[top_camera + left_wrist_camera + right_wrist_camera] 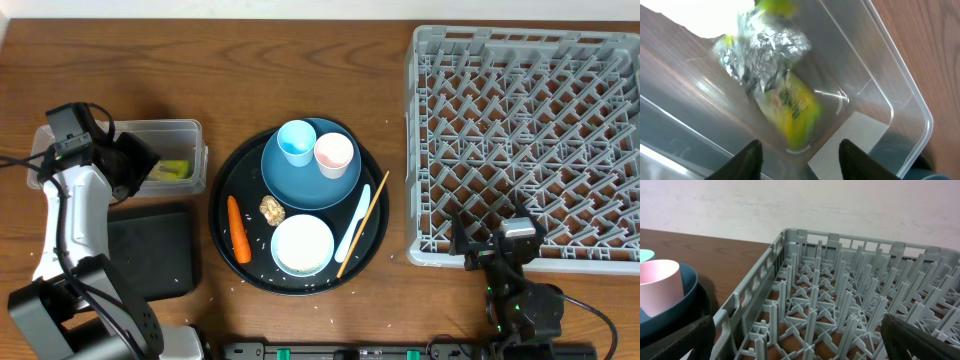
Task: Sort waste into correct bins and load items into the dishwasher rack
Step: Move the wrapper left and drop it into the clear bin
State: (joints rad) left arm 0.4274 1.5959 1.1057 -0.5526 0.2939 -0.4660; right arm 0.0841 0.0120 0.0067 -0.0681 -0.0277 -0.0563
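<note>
Left gripper [802, 161]: hung over the clear tub [176, 128] at the far left of the table, fingers spread, nothing between them.
Wrapper [795, 110]: the yellow-green printed wrapper lay loose on the tub floor below the fingertips, its silver inner side crumpled upward. It was blurred in the wrist view, so whether it had settled I cannot tell.
Why there: the tub looked like the bin for packaging, and the spread fingers suited a release rather than a grasp.
Right gripper [799, 344]: spread wide and holding nothing. It was parked at the near left corner of the dishwasher rack [520, 130], probably to stay out of the other arm's way.
Black rectangular tray [150, 250]: lay just near of the tub. Nothing showed in the part not hidden by the arm.
Round black tray [222, 200]: sat mid-table between the bins and the rack and carried everything left to sort.
Waste left: an orange carrot [238, 229] and a small brown food piece [271, 209] lay on the left half, with rice grains [252, 262] scattered near the white bowl [302, 244].
Dishes left: a light blue cup [296, 141] and a pink cup [333, 153] stood upright on the dark blue plate [300, 188]. A white utensil [353, 225] and a chopstick [366, 218] lay slanted side by side on the right.
Progress: early, by my reading, since the rack was bare and food scraps remained.
</note>
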